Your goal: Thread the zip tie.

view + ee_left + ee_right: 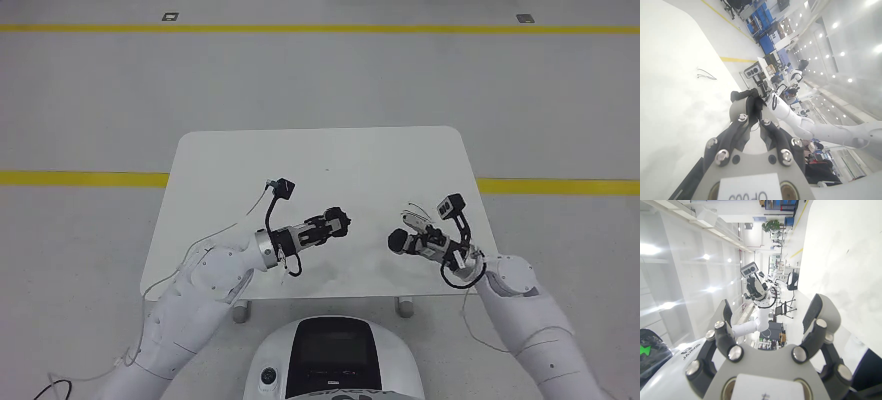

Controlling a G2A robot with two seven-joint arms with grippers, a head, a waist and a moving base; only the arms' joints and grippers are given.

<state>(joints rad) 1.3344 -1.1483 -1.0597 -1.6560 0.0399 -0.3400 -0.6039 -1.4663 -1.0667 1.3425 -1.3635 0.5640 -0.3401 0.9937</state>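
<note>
Zip ties (415,212), thin and pale-headed, lie flat on the white table (320,160) in the top view, just beside the right gripper (398,240) on its far side. The left gripper (338,218) hangs over the table's near half, facing the right one across a gap.

From the left wrist, three dark zip ties (706,76) rest on the table (668,56), well apart from the left gripper (751,99). Its black fingers are pressed together (whether anything thin sits between them I cannot tell).

From the right wrist, the right gripper (768,310) stands spread wide, its ribbed pads (809,313) holding nothing, beside the table edge (838,247).
</note>
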